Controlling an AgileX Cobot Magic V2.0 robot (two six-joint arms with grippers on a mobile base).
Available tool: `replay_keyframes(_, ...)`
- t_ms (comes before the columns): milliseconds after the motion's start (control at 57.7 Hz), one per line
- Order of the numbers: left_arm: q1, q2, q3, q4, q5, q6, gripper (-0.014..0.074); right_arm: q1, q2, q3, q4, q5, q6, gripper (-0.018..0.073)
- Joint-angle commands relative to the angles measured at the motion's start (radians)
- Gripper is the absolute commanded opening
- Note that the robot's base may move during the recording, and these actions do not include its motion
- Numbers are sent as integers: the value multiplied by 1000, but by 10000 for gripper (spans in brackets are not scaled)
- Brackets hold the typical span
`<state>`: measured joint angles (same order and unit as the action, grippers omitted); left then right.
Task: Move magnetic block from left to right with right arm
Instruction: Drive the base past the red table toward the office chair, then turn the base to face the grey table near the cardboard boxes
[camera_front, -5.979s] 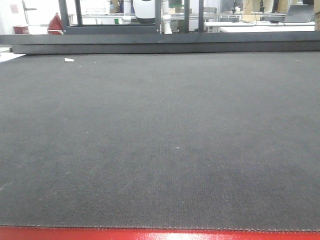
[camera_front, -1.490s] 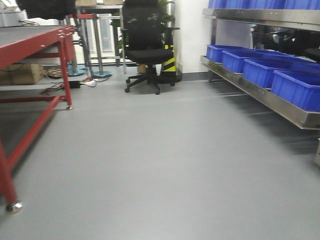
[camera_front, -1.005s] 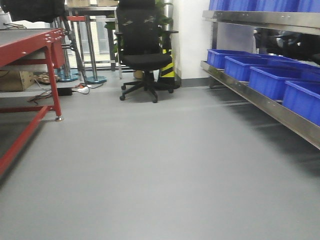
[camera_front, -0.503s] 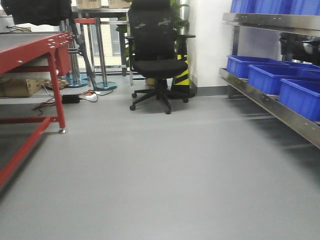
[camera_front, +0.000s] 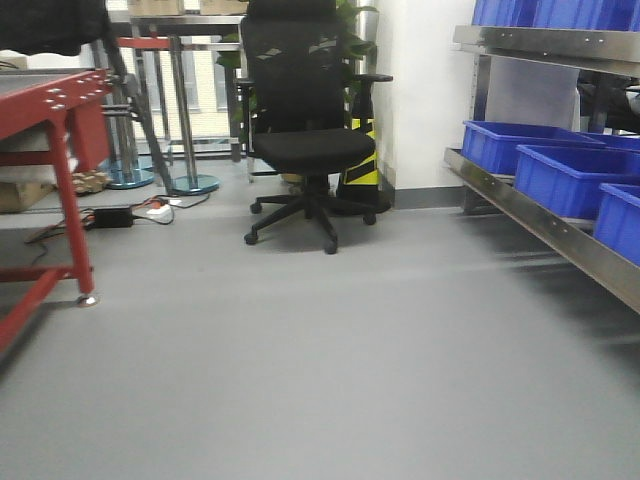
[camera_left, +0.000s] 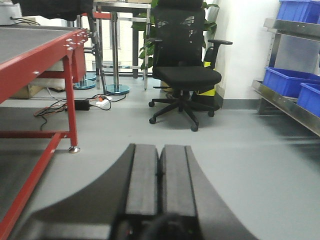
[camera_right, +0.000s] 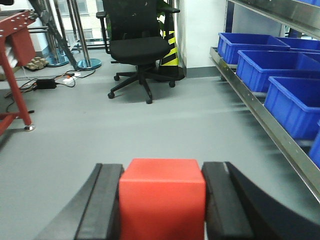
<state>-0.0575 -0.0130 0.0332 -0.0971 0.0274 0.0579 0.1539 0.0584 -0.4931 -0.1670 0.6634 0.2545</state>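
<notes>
The magnetic block (camera_right: 162, 200), a plain red cube, sits between the two black fingers of my right gripper (camera_right: 162, 167), which is shut on it above the grey floor. In the left wrist view my left gripper (camera_left: 159, 150) is shut, its two black fingers pressed together with nothing between them. Neither gripper nor the block shows in the front view.
A black office chair (camera_front: 305, 130) stands ahead near a yellow-black striped cone (camera_front: 360, 165). A red-framed table (camera_front: 55, 170) is at the left, cables (camera_front: 120, 215) on the floor by it. A steel shelf with blue bins (camera_front: 560, 175) runs along the right.
The front view swung from the dark table top to the room. Over the last second the chair has grown nearer and the red table has slid leftward in the frame.
</notes>
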Motion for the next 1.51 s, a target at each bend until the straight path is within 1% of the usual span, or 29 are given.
replay_keyframes(0, -1, -7, 8, -5, -82, -6, -126, 0, 19, -27, -14, -85, -7, 234)
replay_keyframes(1490, -1, -7, 8, -5, -84, -6, -126, 0, 19, -27, -14, -85, -7, 234)
